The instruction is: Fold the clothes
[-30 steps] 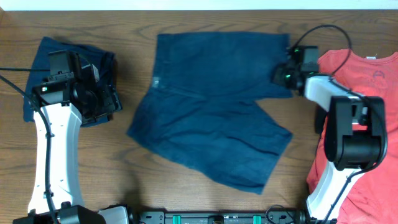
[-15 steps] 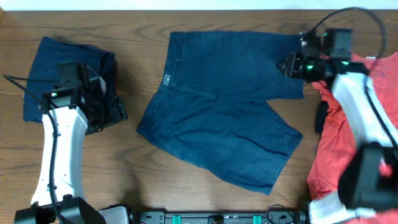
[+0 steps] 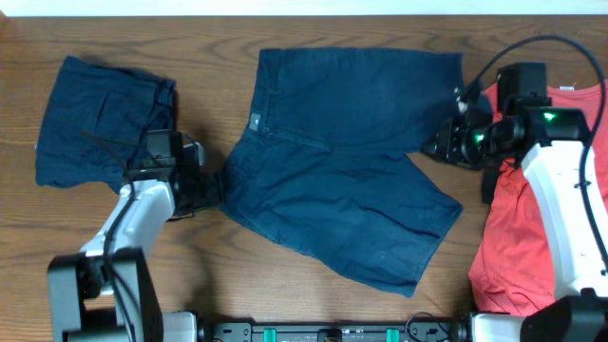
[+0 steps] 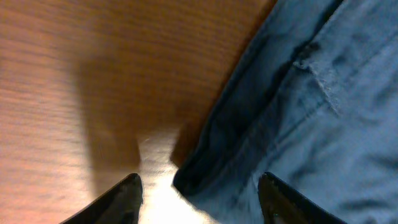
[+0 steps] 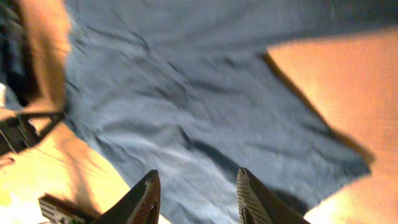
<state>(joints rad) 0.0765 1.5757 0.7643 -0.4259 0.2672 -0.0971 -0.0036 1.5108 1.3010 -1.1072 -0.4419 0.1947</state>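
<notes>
The navy blue shorts (image 3: 342, 161) lie spread flat mid-table, waistband to the left, two legs to the right. My left gripper (image 3: 211, 187) is open at the waistband's lower left corner; in the left wrist view the waistband edge (image 4: 249, 143) lies between the open fingers (image 4: 199, 193). My right gripper (image 3: 439, 144) is open and empty, above the right edge of the upper leg; the right wrist view shows blue cloth (image 5: 205, 118) under the open fingers (image 5: 196, 190).
A similar navy garment (image 3: 100, 119) lies bunched at the back left. A red shirt (image 3: 532, 237) lies along the right edge under my right arm. Bare wooden table (image 3: 190, 275) shows in front of the shorts.
My left arm swung from the navy garment at the left down and right to the shorts' waistband corner. My right gripper let go of the upper leg and moved toward the front. The shorts shifted slightly right.
</notes>
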